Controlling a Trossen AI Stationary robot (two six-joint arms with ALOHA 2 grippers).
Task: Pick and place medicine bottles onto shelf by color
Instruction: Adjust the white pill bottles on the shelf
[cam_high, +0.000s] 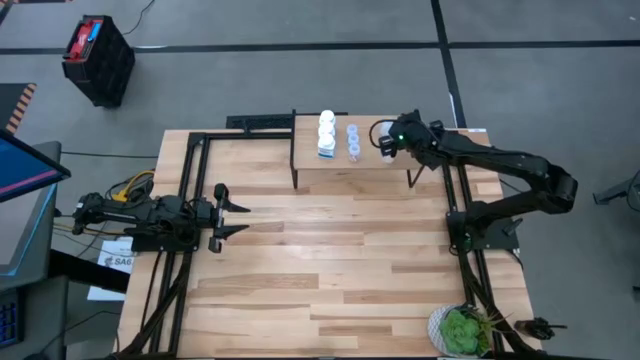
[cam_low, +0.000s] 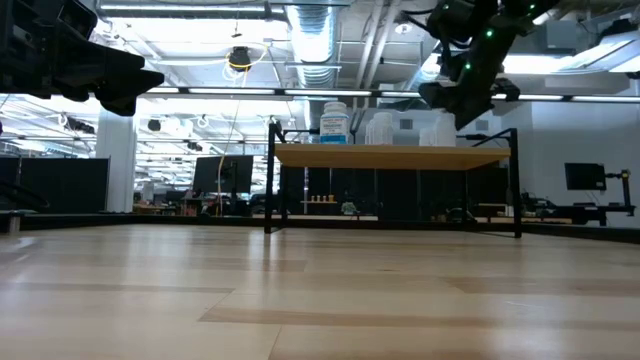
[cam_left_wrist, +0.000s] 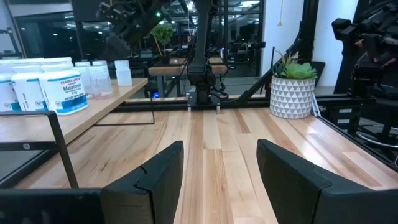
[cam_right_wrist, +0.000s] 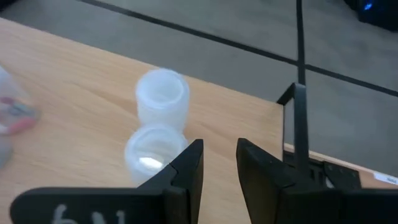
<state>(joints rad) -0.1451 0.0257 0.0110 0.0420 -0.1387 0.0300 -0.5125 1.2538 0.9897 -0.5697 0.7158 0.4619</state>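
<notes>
The shelf (cam_high: 350, 165) stands at the table's far edge on thin black legs. On its top, white medicine bottles (cam_high: 326, 135) stand in a row at the left, with pale translucent ones (cam_high: 353, 140) beside them. Two more translucent bottles (cam_right_wrist: 161, 93) (cam_right_wrist: 152, 152) stand upright near the shelf's right end. My right gripper (cam_right_wrist: 219, 168) hovers above that end, slanting down. Its fingers are a little apart with nothing between them, just beside the nearer bottle. My left gripper (cam_left_wrist: 221, 180) waits open and level over the table's left side.
A potted plant (cam_high: 462, 330) stands at the table's near right corner. A black crate (cam_high: 97, 58) sits on the floor beyond the far left corner, and a screen (cam_high: 20, 190) stands at the left. The wooden tabletop (cam_high: 330, 260) between the arms is bare.
</notes>
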